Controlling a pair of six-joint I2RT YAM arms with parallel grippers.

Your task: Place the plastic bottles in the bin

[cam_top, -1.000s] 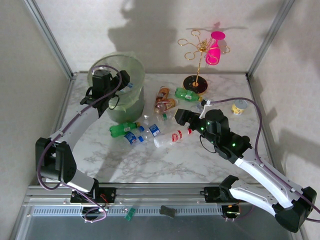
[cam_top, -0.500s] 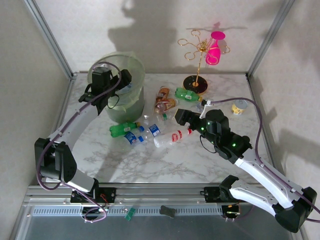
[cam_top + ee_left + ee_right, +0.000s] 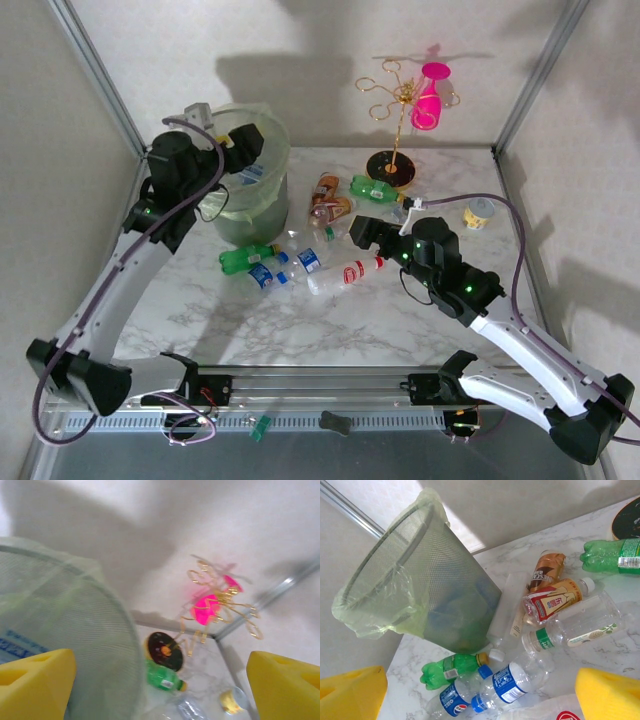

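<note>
Bin (image 3: 255, 215) at far left of table (image 3: 300, 330); bottles (image 3: 300, 262) strewn just beside it. Left gripper (image 3: 243, 150) over bin rim, right gripper (image 3: 362, 235) over bottles: both wide open, empty. Next: lower right across one bottle's middle, clear of neighbours.

In the left wrist view the bin (image 3: 85, 630) is blurred and cut off at the left and bottom edges. In the right wrist view a green bottle (image 3: 612, 555) runs off the upper right, and a red-labelled bottle (image 3: 542, 714) off the bottom edge.
</note>
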